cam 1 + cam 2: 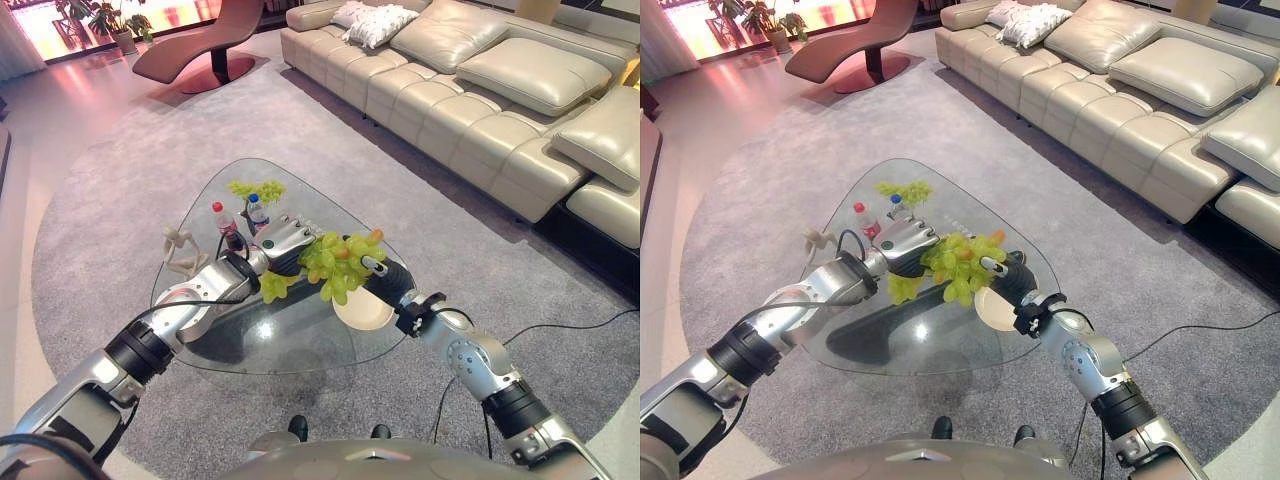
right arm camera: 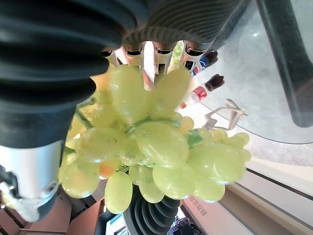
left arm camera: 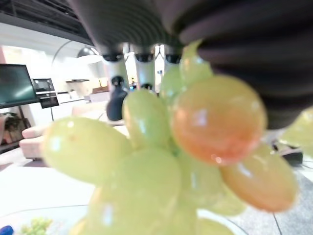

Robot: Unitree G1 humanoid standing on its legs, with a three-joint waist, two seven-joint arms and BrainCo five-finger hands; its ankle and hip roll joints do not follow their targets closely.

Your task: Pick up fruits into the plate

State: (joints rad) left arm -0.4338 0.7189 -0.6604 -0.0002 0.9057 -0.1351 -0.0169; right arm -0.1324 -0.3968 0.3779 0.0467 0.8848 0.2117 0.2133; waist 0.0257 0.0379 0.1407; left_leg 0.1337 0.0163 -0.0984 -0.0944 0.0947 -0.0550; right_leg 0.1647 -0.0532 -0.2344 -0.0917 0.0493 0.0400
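A bunch of green grapes (image 1: 336, 262), with a few orange ones in it, hangs above the glass table (image 1: 300, 350), held in my left hand. My left hand (image 1: 284, 242) comes in from the left with its fingers curled into the bunch, and some grapes dangle below it. My right hand (image 1: 378, 268) reaches for the same bunch from the right. A cream plate (image 1: 368, 315) lies on the table just under the right hand. Up close, the grapes (image 3: 146, 176) press against the left hand, and the grapes (image 2: 156, 147) hang under the right hand's fingers (image 2: 161, 56).
A second green bunch (image 1: 256, 190) lies at the table's far side. Two small bottles (image 1: 222, 222) and a wooden figure (image 1: 181, 250) stand at the left. The table sits on a grey rug, with a beige sofa (image 1: 480, 90) behind.
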